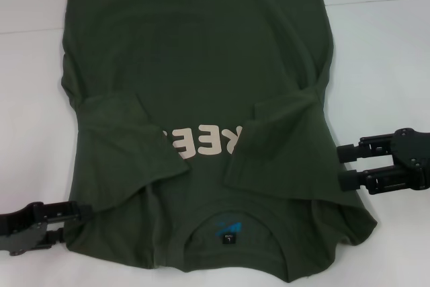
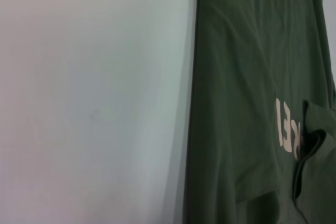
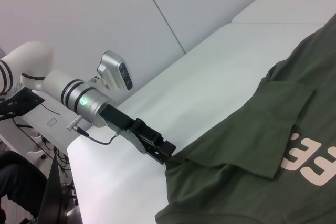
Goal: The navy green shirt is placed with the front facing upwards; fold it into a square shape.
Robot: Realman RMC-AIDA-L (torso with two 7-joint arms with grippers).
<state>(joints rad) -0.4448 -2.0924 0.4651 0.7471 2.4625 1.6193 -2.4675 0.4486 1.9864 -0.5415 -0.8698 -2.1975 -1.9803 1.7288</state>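
The navy green shirt (image 1: 195,65) lies flat on the white table (image 1: 33,99), collar and blue neck label (image 1: 230,230) nearest me. Both sleeves (image 1: 114,146) are folded inward over the chest and cover part of the cream lettering (image 1: 201,142). My right gripper (image 1: 338,167) is open, with nothing between its fingers, just off the shirt's right edge beside the folded sleeve. My left gripper (image 1: 79,214) rests at the shirt's left shoulder edge and touches the cloth; it also shows in the right wrist view as the left gripper (image 3: 164,153) at the shirt (image 3: 252,145). The left wrist view shows only the shirt (image 2: 247,103) and table.
White table surface (image 2: 94,103) runs along both sides of the shirt. A seam line in the table (image 1: 376,1) crosses behind it. Beyond the table's edge in the right wrist view are a wall and floor clutter (image 3: 31,182).
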